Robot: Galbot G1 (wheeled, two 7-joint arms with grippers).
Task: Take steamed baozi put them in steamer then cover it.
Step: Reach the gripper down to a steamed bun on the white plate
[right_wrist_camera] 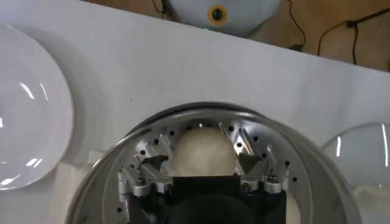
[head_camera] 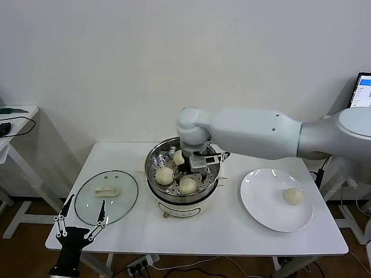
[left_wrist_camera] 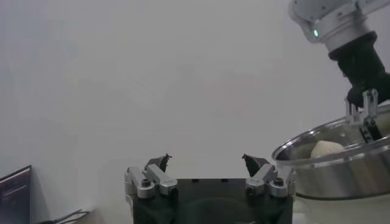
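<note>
The steamer stands mid-table with three baozi on its perforated tray: one at the back, one on the left, one at the front. A fourth baozi lies on the white plate. My right gripper reaches down inside the pot. In the right wrist view it is open, its fingers on either side of a baozi resting on the tray. The glass cover lies flat at the table's left. My left gripper hangs open and empty off the table's front-left corner.
The left wrist view shows the steamer's wall and the right gripper above it. A side table with cables stands far left and a monitor far right. The table front edge runs below the pot.
</note>
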